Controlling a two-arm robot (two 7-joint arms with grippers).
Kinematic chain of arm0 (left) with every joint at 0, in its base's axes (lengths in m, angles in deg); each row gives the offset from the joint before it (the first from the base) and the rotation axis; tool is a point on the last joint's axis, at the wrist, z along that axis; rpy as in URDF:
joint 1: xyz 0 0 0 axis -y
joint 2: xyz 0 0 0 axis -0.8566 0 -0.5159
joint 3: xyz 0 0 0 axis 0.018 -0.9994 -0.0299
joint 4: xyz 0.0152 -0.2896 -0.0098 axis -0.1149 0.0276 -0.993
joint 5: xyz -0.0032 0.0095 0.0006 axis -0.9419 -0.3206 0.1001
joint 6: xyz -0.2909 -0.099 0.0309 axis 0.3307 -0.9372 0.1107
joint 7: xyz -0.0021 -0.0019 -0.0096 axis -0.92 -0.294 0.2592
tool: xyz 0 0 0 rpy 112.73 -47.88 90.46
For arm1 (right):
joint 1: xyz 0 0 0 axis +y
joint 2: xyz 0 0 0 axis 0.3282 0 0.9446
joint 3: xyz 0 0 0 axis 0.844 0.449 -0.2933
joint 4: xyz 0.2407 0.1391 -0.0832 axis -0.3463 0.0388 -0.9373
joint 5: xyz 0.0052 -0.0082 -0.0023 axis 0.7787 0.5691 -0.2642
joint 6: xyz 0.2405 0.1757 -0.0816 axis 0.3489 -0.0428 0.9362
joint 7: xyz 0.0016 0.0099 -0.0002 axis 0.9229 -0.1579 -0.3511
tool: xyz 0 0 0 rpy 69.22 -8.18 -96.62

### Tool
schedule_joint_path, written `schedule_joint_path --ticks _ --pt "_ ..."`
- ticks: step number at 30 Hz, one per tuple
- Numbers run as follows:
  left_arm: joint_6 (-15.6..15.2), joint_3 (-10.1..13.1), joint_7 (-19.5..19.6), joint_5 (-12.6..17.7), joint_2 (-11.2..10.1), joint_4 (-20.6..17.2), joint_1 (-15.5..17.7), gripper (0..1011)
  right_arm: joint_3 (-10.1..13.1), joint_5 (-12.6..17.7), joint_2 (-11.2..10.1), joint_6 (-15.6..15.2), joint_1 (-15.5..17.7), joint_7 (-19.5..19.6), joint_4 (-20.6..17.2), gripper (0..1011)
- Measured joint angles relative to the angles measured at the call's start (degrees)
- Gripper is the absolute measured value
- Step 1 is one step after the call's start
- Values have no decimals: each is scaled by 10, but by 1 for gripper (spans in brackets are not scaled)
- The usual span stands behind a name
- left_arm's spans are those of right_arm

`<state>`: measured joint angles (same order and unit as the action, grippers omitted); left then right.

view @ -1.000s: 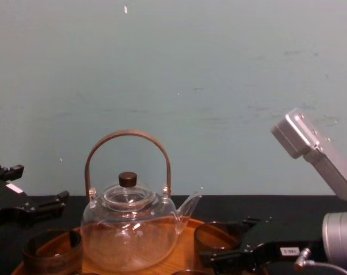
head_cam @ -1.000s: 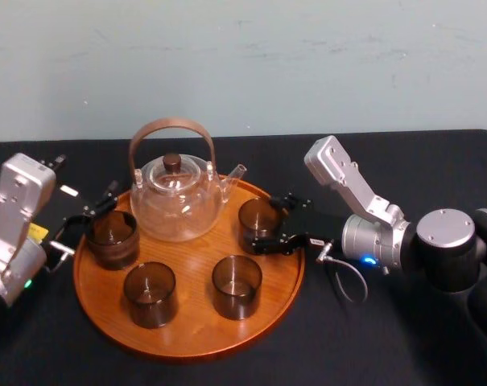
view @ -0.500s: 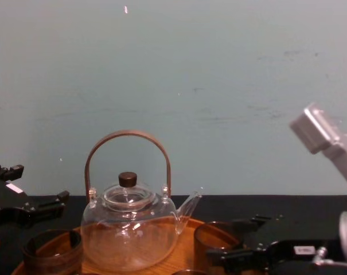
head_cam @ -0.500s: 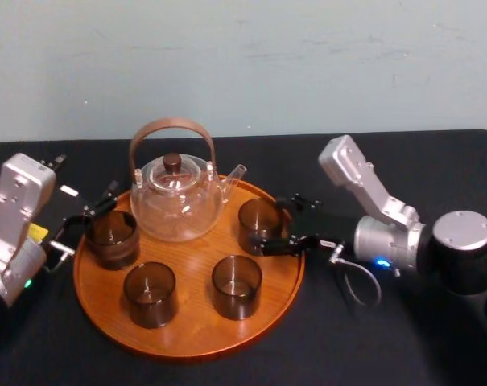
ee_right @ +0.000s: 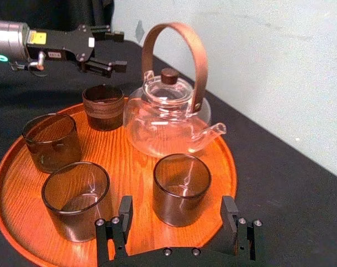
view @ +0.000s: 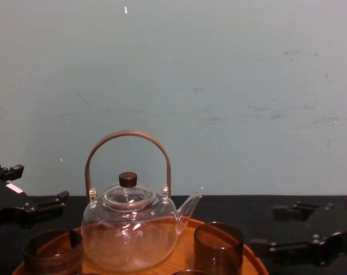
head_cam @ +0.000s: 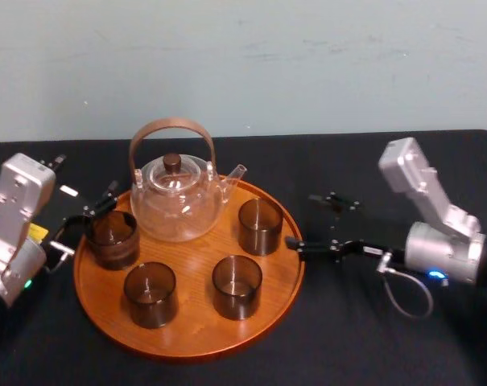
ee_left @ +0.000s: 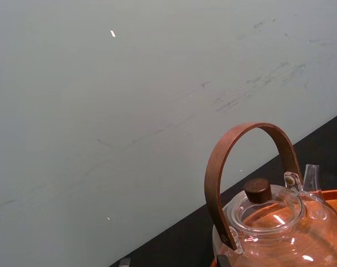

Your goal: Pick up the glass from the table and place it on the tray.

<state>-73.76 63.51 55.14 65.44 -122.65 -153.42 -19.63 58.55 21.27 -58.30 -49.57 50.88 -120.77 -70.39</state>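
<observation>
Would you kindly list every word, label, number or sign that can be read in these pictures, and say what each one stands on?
No text here is legible.
On the left hand, a yellow sticker: print too small to read.
On the same hand, a white label: too small to read.
The teapot, glasses and tray: no markings seen.

The tray [head_cam: 191,326] lies on the black bench [head_cam: 348,338]. It carries a glass teapot [head_cam: 179,205] at its far side and four dark glasses. The glass [head_cam: 260,227] nearest the right rim stands upright with nothing touching it. The right claw [head_cam: 301,219] hangs just right of that rim, fingers spread, apart from this glass. The left claw [head_cam: 86,221] sits at the tray's left edge, seemingly spread, beside the far-left glass [head_cam: 112,239].
</observation>
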Motion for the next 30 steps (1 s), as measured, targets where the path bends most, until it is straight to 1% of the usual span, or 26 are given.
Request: schedule_joint_path --ticks 1,3,5,9,10,12,15,16,18,19,21,26,30 --pt "0 0 0 0 0 0 0 1001 7 6 -10 3 9 3 -12 1002" --pt "0 0 0 0 0 0 0 1001 14 11 -18 7 18 7 -22 1002" --pt "0 0 0 0 0 0 0 1001 28 19 -32 14 34 18 -40 1002" --pt "0 0 0 0 0 0 0 1001 46 26 -40 21 52 39 -56 1003" --pt "0 0 0 0 0 0 0 1001 55 26 -40 25 61 55 -62 1002" --pt "0 0 0 0 0 0 0 1001 65 25 -38 29 69 73 -68 1003" --pt "0 0 0 0 0 0 0 1001 82 18 -28 36 84 113 -76 1002" --pt "0 0 0 0 0 0 0 1001 91 12 -20 40 90 134 -78 1002" --pt "0 0 0 0 0 0 0 1001 96 6 -12 44 95 152 -79 1003" --pt "0 0 0 0 0 0 0 1001 102 0 -4 48 99 170 -79 1002" --pt "0 0 0 0 0 0 0 1001 106 -9 4 51 103 190 -78 1002" --pt "0 0 0 0 0 0 0 1001 117 -29 29 53 112 234 -69 1003" --pt "0 0 0 0 0 0 0 1001 121 -39 41 54 115 248 -59 1002"
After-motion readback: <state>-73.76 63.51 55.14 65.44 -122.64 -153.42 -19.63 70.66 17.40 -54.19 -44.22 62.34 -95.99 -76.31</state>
